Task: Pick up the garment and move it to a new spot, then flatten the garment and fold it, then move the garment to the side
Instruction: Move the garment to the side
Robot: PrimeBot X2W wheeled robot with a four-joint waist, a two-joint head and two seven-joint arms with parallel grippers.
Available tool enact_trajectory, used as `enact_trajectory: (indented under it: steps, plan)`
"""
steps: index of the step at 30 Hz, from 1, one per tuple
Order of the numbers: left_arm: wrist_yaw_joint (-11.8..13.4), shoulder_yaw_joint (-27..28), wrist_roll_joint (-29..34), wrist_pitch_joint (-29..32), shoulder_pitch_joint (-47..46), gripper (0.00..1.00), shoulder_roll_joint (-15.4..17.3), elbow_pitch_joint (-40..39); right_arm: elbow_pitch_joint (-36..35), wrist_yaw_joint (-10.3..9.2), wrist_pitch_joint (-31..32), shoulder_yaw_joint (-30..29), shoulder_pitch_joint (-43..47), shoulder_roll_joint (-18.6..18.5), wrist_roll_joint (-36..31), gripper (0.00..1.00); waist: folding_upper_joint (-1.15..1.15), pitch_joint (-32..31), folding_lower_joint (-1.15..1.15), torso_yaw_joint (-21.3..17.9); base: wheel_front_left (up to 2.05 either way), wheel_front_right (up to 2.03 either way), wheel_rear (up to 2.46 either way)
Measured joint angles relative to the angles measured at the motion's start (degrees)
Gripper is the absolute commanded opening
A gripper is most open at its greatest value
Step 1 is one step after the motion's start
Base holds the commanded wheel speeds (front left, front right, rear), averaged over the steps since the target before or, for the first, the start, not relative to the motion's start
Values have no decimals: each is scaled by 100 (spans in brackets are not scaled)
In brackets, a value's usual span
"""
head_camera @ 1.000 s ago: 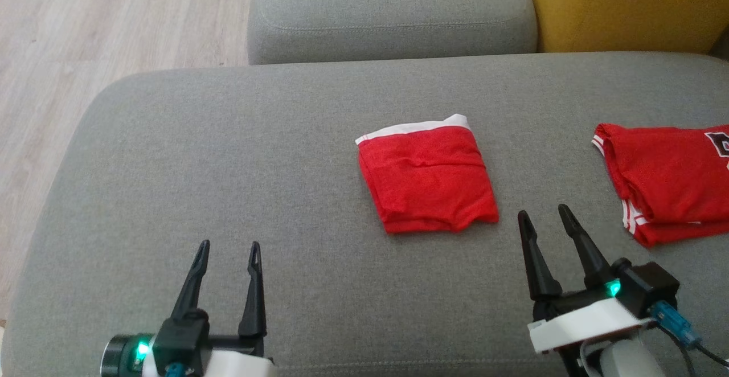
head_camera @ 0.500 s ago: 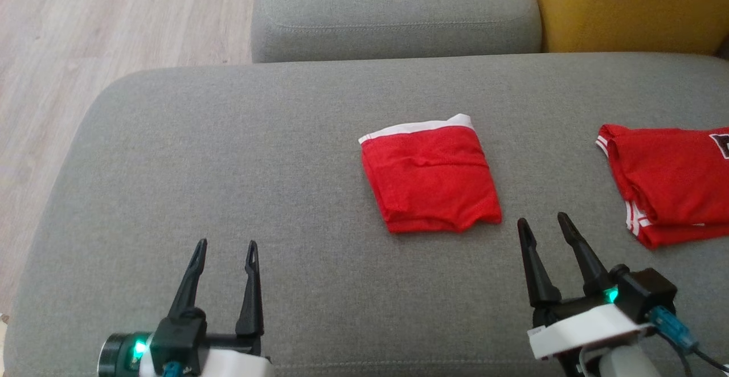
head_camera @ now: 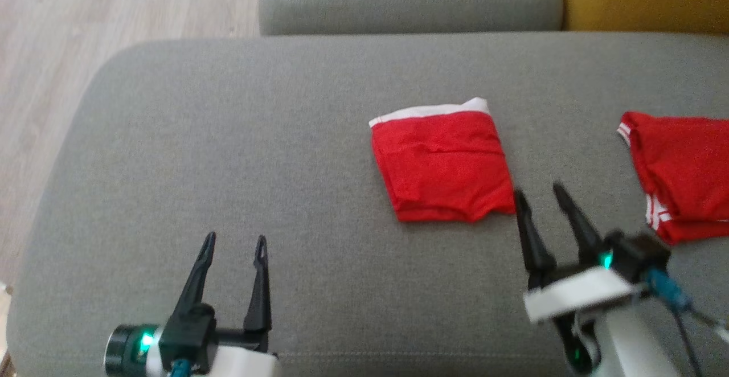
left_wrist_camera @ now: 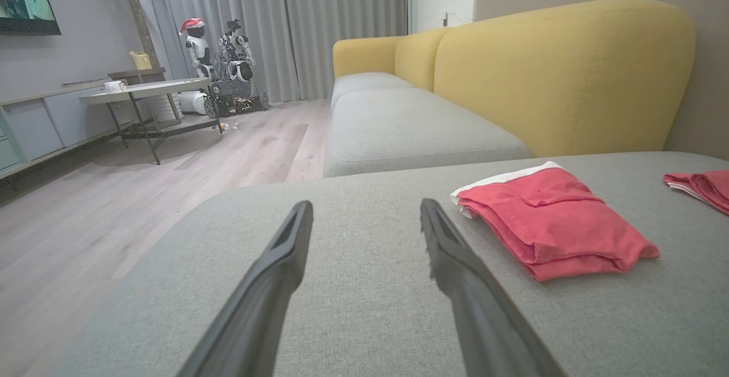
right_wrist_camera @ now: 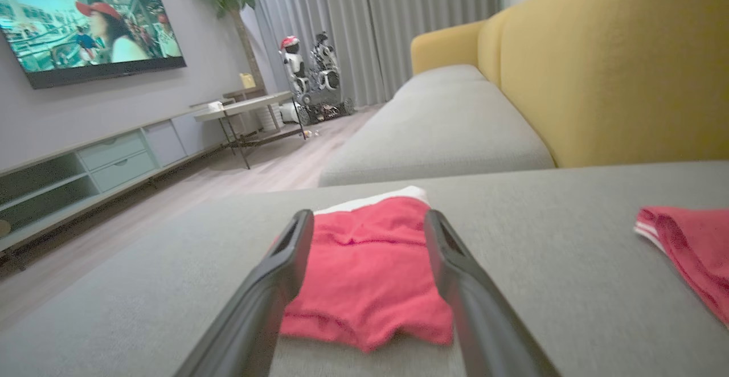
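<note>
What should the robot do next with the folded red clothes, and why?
Probably ease the right tool forward onto the near edge of the folded red garment. That tool is open, aimed at it and close to its near right corner, and the garment looks folded already, so gripping it to move it aside seems next.

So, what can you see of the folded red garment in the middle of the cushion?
The folded red garment is soft, knit-looking cloth in several layers, roughly rectangular, with a white band along its far edge and light creases. It lies flat on the grey cushion. The open right gripper hovers near its right front corner, not holding it.
</note>
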Motion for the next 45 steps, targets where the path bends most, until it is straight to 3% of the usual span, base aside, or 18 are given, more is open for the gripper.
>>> enact_trajectory:
  steps: [7, 10, 25, 26, 27, 28, 29, 38, 45]
  plan:
    - [-254, -194, -57, 0, -503, 100, -55, -63, 1193, 0, 0, -155, -1508, -256, 10, 100, 0, 500, 0, 140, 0, 0, 0]
    - [-250, -187, -83, 0, -621, 100, -99, -111, 1883, 0, 19, -187, -1984, -364, 29, 100, 0, 674, 0, 247, 0, 0, 0]
    - [-300, -324, -69, -1, -1084, 100, -163, -149, 3985, 0, 466, -36, -3373, -689, 178, 100, 0, 1420, 0, 607, 0, 0, 0]
    - [-293, -324, -69, 0, -1104, 100, -163, -151, 4044, 0, 506, 38, -3398, -686, 222, 88, 0, 1449, 0, 619, 0, 0, 0]
    - [-269, -323, -69, 0, -1120, 100, -163, -149, 4103, 0, 556, 135, -3423, -684, 240, 52, 0, 1469, 0, 625, 0, 0, 0]
    - [-238, -320, -70, 0, -1133, 100, -164, -148, 4122, 0, 573, 181, -3451, -666, 281, 35, 0, 1476, 0, 620, 0, 0, 0]
    - [-202, -311, -71, 0, -1138, 100, -164, -149, 4142, 0, 573, 220, -3488, -653, 328, 0, 0, 1473, 0, 606, 0, 0, 0]
    - [-114, -238, -71, 0, -1129, 100, -167, -203, 3906, 0, 608, 823, -3522, -715, 686, 0, 0, 1386, 0, 285, 0, 0, 0]
    - [-156, -143, -29, -1, -1156, 100, -159, -290, 3301, 0, 684, 1074, -3555, -1251, 761, 0, 0, 1506, 0, -235, 0, 0, 0]
